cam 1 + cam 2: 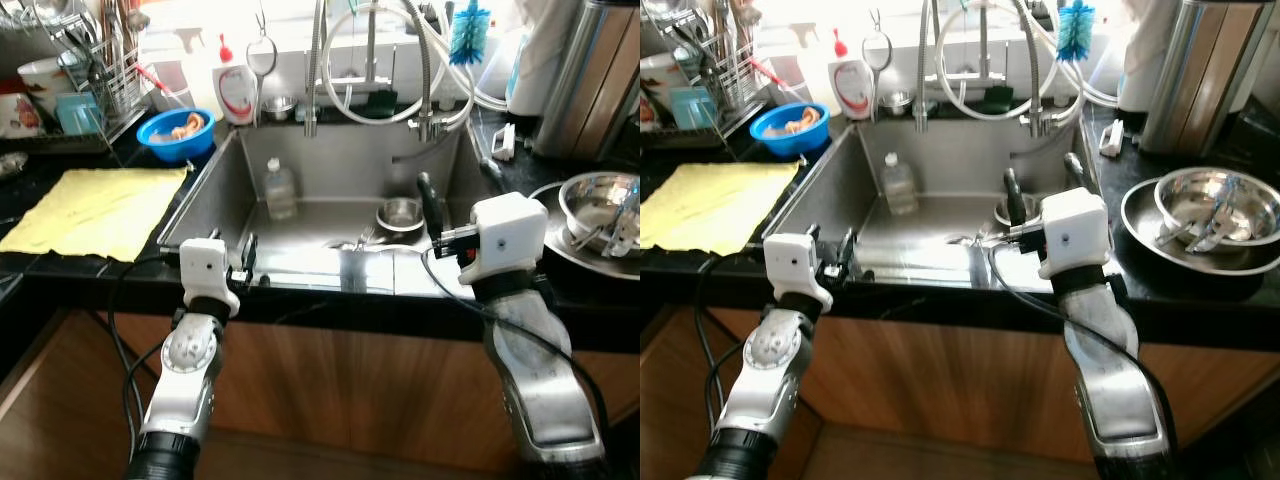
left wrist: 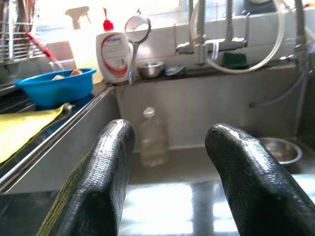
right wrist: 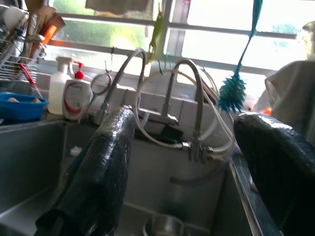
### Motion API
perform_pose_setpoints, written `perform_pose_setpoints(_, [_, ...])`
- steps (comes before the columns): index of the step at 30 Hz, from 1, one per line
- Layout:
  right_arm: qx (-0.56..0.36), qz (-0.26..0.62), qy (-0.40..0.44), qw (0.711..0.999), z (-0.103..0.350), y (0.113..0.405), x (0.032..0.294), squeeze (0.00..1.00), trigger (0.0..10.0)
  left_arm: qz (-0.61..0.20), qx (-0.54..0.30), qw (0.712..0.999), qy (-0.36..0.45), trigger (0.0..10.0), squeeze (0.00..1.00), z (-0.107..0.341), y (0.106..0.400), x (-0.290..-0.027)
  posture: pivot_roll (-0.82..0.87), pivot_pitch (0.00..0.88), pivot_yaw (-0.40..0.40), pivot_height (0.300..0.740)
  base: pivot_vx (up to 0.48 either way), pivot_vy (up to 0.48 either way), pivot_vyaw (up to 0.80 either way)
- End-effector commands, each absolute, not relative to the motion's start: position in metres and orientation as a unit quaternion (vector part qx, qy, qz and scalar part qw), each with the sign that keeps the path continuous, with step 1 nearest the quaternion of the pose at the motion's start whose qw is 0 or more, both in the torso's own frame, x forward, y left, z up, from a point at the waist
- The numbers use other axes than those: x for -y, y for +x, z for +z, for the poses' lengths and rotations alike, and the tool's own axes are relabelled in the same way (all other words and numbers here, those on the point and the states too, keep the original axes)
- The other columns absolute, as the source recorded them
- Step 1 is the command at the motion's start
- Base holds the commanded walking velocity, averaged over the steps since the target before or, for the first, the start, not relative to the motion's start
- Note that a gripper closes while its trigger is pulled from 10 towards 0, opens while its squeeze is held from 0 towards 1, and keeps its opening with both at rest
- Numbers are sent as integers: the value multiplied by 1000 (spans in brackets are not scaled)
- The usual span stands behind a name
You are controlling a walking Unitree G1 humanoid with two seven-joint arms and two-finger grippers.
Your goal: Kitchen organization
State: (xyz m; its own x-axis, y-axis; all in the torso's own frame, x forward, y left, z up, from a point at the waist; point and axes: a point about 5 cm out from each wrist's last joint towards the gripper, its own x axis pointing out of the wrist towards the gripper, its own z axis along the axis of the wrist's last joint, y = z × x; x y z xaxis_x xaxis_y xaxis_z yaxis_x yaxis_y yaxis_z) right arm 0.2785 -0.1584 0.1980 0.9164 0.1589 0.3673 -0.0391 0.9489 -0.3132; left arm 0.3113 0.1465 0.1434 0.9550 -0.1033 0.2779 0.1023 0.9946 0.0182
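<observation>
Two grippers, left (image 1: 247,262) and right (image 1: 432,212), both agape and empty over sink (image 1: 330,270), bottle (image 1: 280,188), small bowl (image 1: 400,214) inside.

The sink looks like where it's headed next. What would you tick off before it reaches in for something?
1. Left end effector open and holding nothing: ok.
2. Right end effector open and holding nothing: ok.
3. Plastic bottle standing upright in the sink, nothing leaning on it: ok.
4. Small steel bowl on the sink floor, apart from the bottle: ok.
5. Hoses hang over the back of the sink, above the bowl; a reach could snag them: not ok.
6. Whether the bottle is capped tight: cannot tell.
</observation>
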Motion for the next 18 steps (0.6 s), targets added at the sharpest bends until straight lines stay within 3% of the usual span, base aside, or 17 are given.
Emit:
perform_pose_setpoints(1, [204, 48, -144, 967, 198, 278, 158, 0, 10000, -50, 158, 986, 8, 10000, 0, 150, 310, -146, -194, 0, 99, 740, 0, 0, 0])
perform_pose_setpoints(9, [187, 26, -149, 971, 179, 253, 164, 0, 10000, -26, 168, 986, 5, 10000, 0, 150, 298, -156, -189, 0, 91, 740, 0, 0, 0])
perform_pose_setpoints(16, [198, 18, -151, 968, 188, 262, 165, 0, 10000, -31, 165, 986, -7, 10000, 0, 155, 309, -149, -200, 0, 93, 740, 0, 0, 0])
perform_pose_setpoints(18, [177, 5, -148, 973, 184, 265, 172, 0, 10000, -38, 153, 987, -7, 10000, 0, 152, 308, -144, -193, 0, 85, 740, 0, 154, -584])
